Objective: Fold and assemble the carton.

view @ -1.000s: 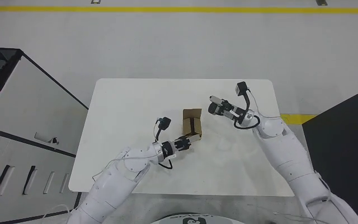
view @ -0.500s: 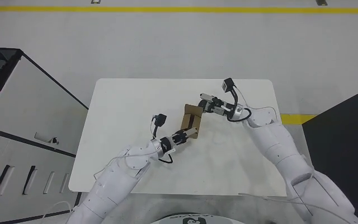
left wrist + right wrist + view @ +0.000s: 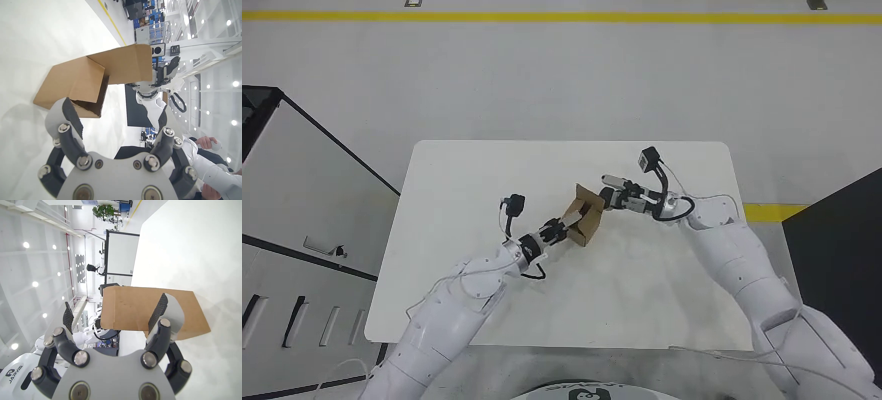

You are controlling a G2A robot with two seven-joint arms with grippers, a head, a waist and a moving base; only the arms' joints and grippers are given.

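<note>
Half-opened carton [image 3: 583,212] is set on table [image 3: 462,180], btw both grippers. Fingers of left gripper [image 3: 118,109] are spread, grasping nothing, one tip at carton's open corner. The right gripper [image 3: 115,303] is spread likewise, side panel just ahead of its tips. Opposed, even pushes are advised, so walls get squared w/o crushing.

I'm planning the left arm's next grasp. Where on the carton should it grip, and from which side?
Likely the thin wall edge at the open mouth of the carton, which faces the left gripper. Approach from that side, one finger inside, one outside; the flat panels look too wide to pinch.
</note>
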